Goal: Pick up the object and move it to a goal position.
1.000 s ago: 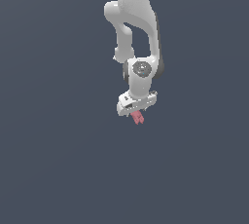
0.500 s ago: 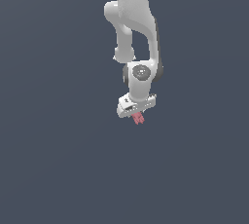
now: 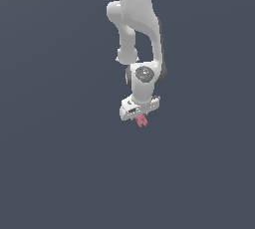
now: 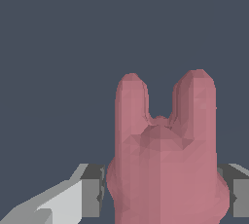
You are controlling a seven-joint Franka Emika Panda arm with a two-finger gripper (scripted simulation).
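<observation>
The object (image 3: 142,120) is a small pinkish-red blocky piece that pokes out just below the white gripper (image 3: 141,117) at the end of the white arm in the exterior view. In the wrist view the object (image 4: 165,159) fills the middle, forked into two rounded prongs, and sits between the two grey fingertips (image 4: 92,191). The gripper (image 4: 165,196) is still open around it. The part of the object inside the gripper is hidden.
A plain dark grey-blue surface (image 3: 60,163) fills both views around the arm. No other object shows.
The arm has moved very slightly; the object has not moved and is not yet held.
</observation>
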